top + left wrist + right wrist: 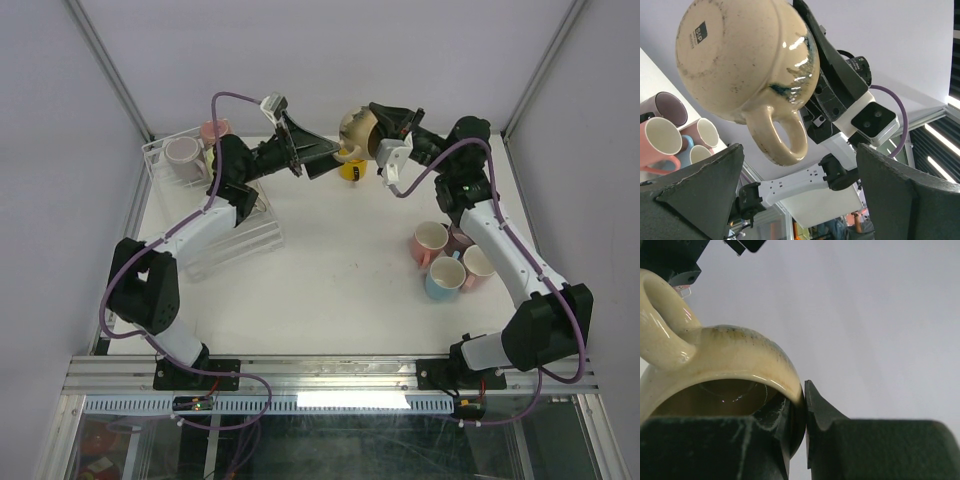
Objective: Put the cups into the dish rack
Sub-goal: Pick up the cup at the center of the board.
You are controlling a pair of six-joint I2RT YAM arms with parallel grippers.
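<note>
While the right pincer (802, 412) is clenched on the rim of the cream mug (747, 60), one finger inside and one outside, the mug hangs above the far middle of the table (340, 280). It is tipped on its side, base toward the left arm, mouth toward the right wrist, handle seemingly downward. The left pincer (333, 155) gapes wide just beside it. The dish rack (245, 240) lies at left.

You are seeing open tabletop (340, 275) stretching between the dish rack (240, 240) and the mug cluster (447, 262), leaving a gripper free passage. At the far edge the cream mug (747, 55), pinched by the right gripper (804, 425), is hanging right before the left gripper (338, 155), whose jaws are spread, with a yellow mug (352, 172) sitting just below. The left arm (215, 215) is lying over the rack.
</note>
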